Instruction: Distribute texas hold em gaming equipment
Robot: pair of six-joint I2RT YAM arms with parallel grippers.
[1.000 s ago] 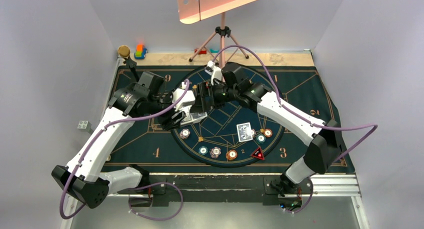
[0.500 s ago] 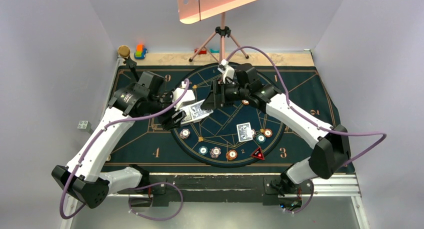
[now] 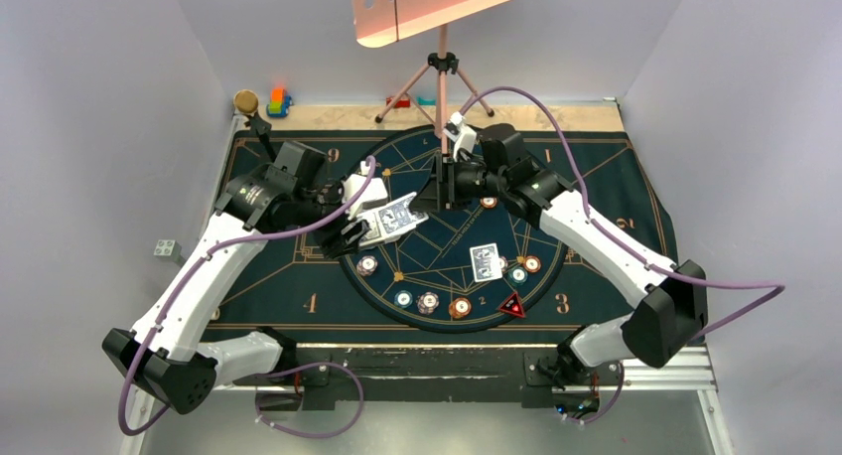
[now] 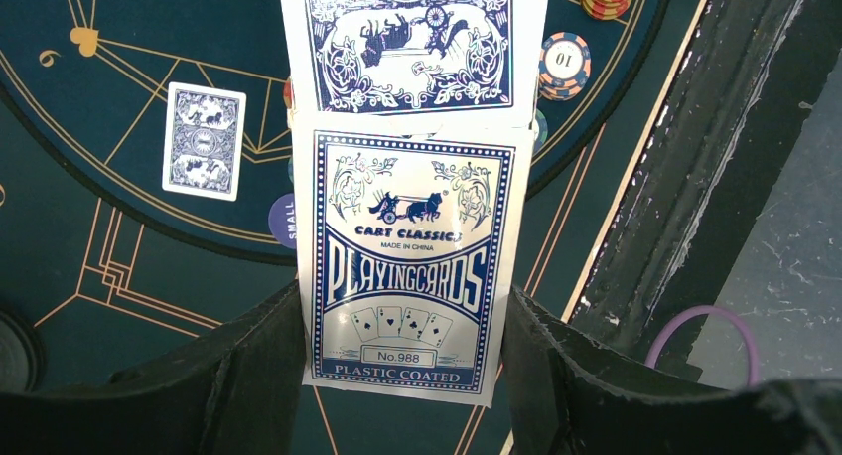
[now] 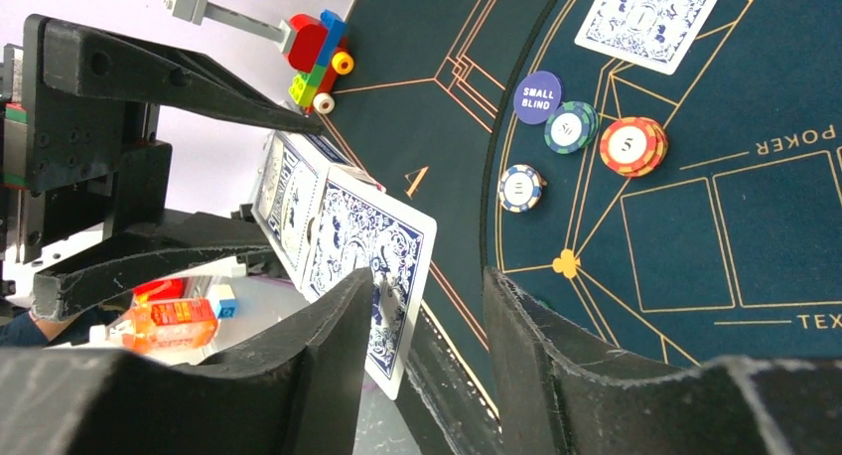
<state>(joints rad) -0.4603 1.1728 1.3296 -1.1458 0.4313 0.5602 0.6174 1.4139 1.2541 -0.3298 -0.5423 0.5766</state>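
Blue-printed and glossy, the card box (image 4: pixel 407 276) sits with its lower end between the fingers (image 4: pixel 248 376) of the left gripper (image 4: pixel 402 321); the jaws are clamped on its two long sides, and the rest of the box juts out past the fingertips; a top card (image 4: pixel 412 38) sticks out of the box's far end, blue back showing. Seen from overhead, box and card hang over the left part of the circle on the mat (image 3: pixel 298 286), with the right gripper (image 5: pixel 437 296) just beside the protruding card. In the right wrist view that card lies along the inner face of one finger (image 5: pixel 328 356), its lower corner in the gap; the other finger stands clear of it, so these jaws are apart and not pinched on the card. On the mat a lone card (image 3: pixel 485 261) lies face down inside the circle; near it are a dark-blue disc (image 5: pixel 537 96), a teal chip (image 5: pixel 569 125), orange chips (image 5: pixel 632 145) and a white chip (image 5: pixel 521 187); the triangular marker (image 3: pixel 512 305) lies at the circle's near edge; toy blocks (image 3: pixel 278 102) stand at the far left corner.
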